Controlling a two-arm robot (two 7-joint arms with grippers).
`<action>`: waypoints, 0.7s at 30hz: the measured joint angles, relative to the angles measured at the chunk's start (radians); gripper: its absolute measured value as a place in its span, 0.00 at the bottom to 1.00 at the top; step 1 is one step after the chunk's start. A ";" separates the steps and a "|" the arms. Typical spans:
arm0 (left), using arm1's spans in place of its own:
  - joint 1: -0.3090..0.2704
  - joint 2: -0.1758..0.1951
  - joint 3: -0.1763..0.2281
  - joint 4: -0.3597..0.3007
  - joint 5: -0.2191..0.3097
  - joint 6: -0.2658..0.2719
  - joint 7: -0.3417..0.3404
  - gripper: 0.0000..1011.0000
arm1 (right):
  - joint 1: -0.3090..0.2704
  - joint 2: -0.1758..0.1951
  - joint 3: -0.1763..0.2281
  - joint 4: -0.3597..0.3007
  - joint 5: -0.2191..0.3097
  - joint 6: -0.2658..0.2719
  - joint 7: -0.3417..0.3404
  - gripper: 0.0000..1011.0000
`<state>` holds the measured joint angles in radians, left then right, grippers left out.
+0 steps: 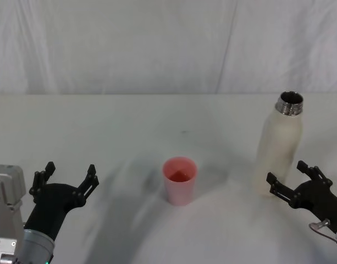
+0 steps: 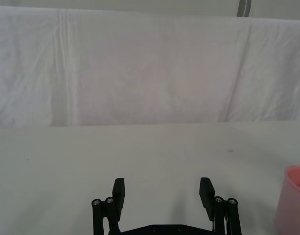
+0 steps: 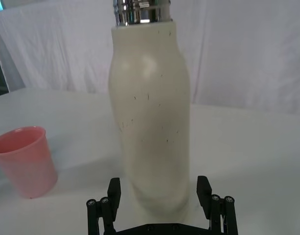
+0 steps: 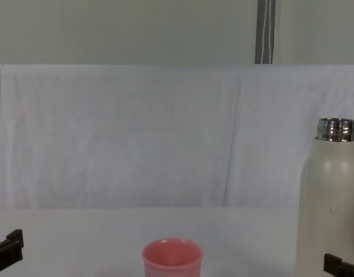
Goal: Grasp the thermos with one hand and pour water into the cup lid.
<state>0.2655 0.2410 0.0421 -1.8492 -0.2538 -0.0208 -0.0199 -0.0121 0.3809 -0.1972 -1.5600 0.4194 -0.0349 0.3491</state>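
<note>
While spread wide, right tool (image 3: pixel 159 196) just before upright thermos (image 3: pixel 150 117), apart.

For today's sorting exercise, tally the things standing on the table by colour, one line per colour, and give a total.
Cream-white: 1, the thermos
Salmon-pink: 1, the cup lid
Total: 2

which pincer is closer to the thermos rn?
Right. The right pincer sits open just in front of the thermos, near its base, not gripping it. The left pincer is open far across the table, beyond the cup lid.
</note>
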 joint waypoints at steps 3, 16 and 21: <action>0.000 0.000 0.000 0.000 0.000 0.000 0.000 0.99 | -0.012 0.005 0.008 -0.017 0.003 -0.002 -0.004 0.99; 0.000 0.000 0.000 0.000 0.000 0.000 0.000 0.99 | -0.061 0.000 0.049 -0.069 0.017 -0.042 -0.027 0.99; 0.000 0.000 0.000 0.000 0.000 0.000 0.000 0.99 | -0.081 -0.012 0.063 -0.094 0.018 -0.063 -0.039 0.99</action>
<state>0.2655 0.2409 0.0421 -1.8492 -0.2538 -0.0208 -0.0199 -0.0936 0.3693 -0.1346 -1.6542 0.4371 -0.0979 0.3097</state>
